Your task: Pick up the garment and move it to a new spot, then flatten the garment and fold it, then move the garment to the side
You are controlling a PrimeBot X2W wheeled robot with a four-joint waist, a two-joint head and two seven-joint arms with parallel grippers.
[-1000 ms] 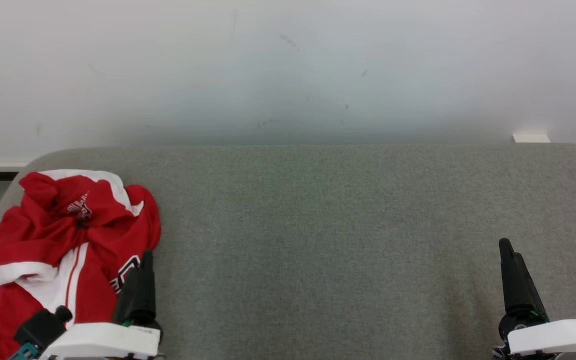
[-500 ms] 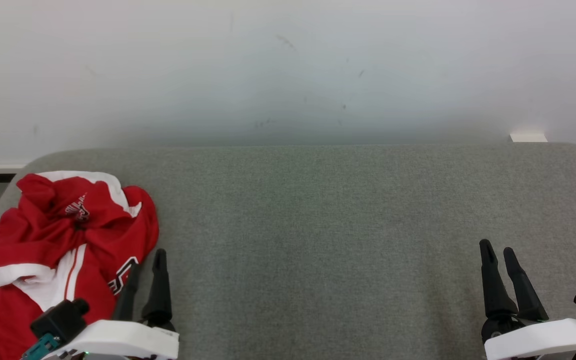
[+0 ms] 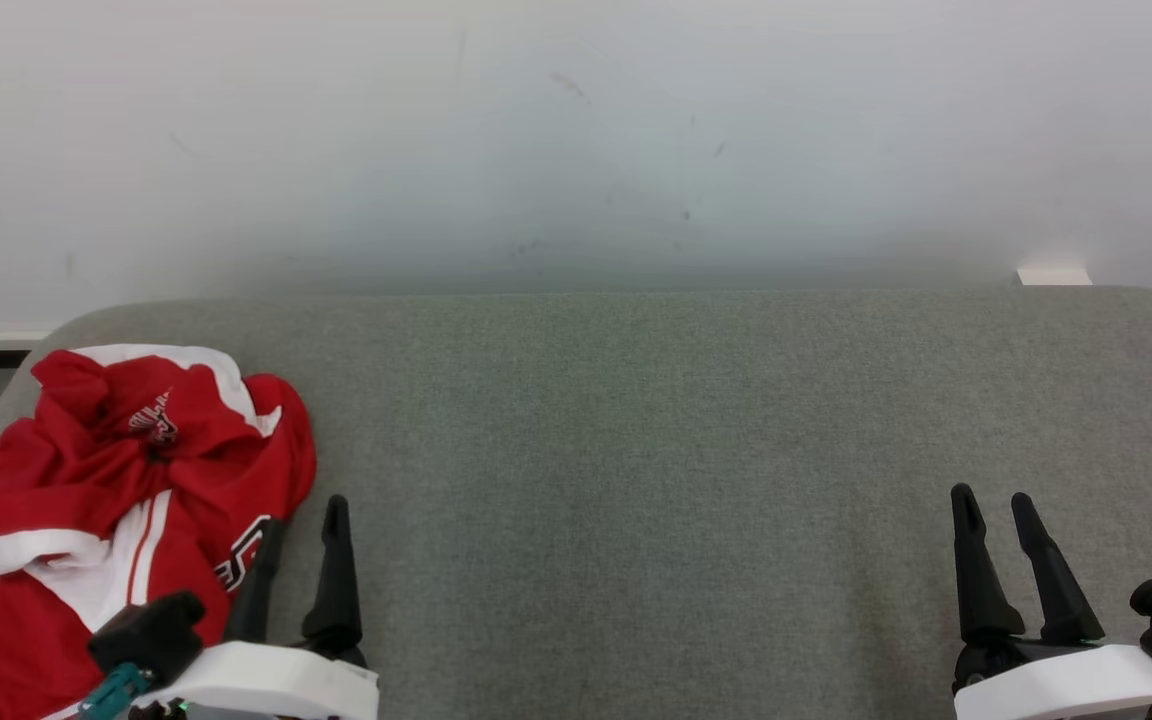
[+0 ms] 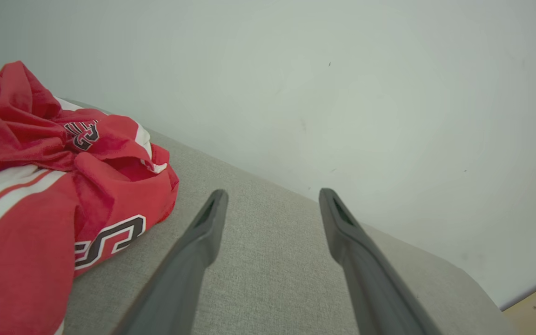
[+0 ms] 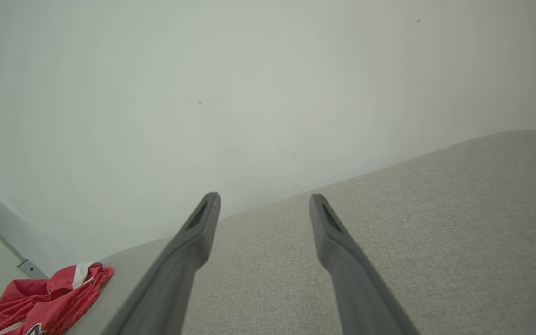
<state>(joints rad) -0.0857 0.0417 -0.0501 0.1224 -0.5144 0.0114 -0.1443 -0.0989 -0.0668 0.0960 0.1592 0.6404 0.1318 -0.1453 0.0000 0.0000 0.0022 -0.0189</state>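
At the near left edge, my left gripper (image 3: 306,512): fingers spread wide, holding nothing, just beside the garment's right side.
At the near right edge, my right gripper (image 3: 991,495): fingers apart, empty, over the grey fabric surface (image 3: 636,420).
Along the left edge, garment (image 3: 126,470): crumpled red-and-white jersey, heaped from the near edge towards the far left corner.
Beyond the far edge, wall (image 3: 576,150): pale, lightly scuffed.

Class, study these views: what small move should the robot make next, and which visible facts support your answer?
Probably shift the left end effector sideways to its left, over the crumpled red garment, ready to lower onto it. It is open with nothing between its fingers, just beside the garment's right edge, while the right end effector sits open far across the grey surface.
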